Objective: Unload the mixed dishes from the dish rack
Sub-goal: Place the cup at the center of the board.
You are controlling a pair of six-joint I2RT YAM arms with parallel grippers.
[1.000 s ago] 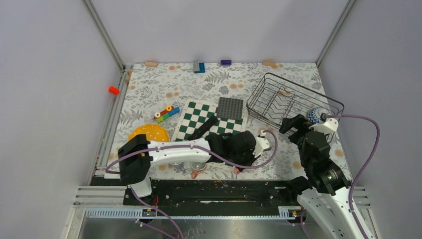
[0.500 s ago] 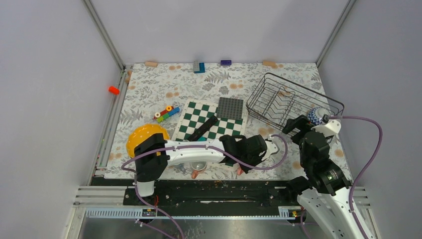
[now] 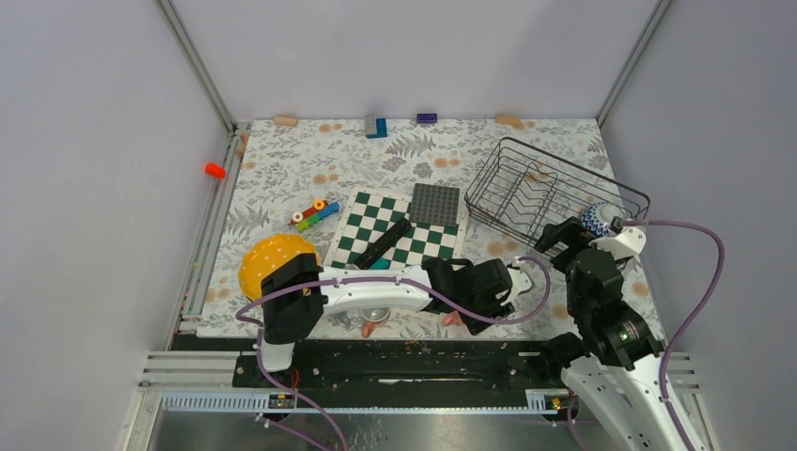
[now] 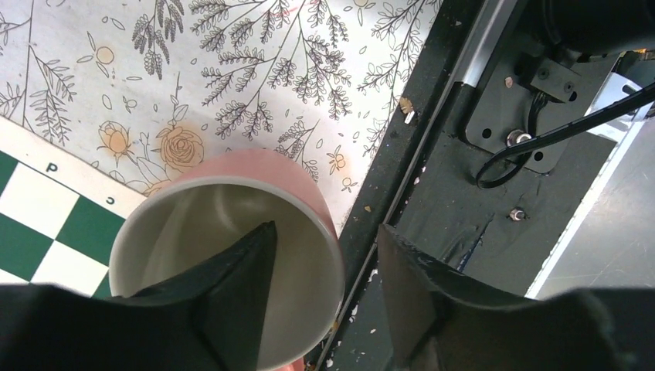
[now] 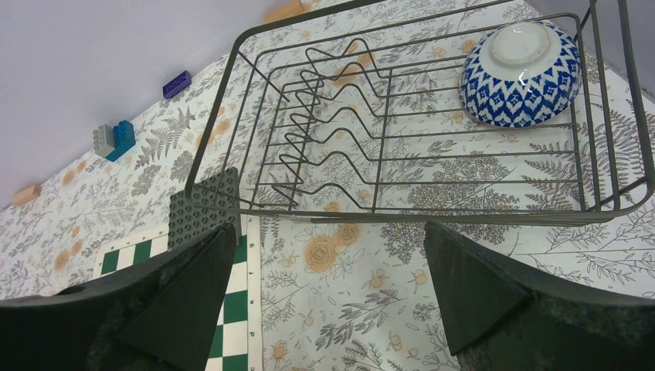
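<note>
releasing the pink mug (image 4: 205, 209) seems the step in hand: it stands upright, its wall between the spread fingers of the left pincer (image 4: 324, 232), 1 inside, 1 outside and clear of it. next, that pincer must lift straight out. the right pincer (image 5: 328, 232) gapes before the dish rack (image 5: 340, 116), with the blue-and-white bowl (image 5: 519, 73) ahead-right inside.

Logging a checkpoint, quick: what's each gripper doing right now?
Left gripper: open, one finger inside the pink mug, one outside.
Right gripper: open, holding nothing.
</note>
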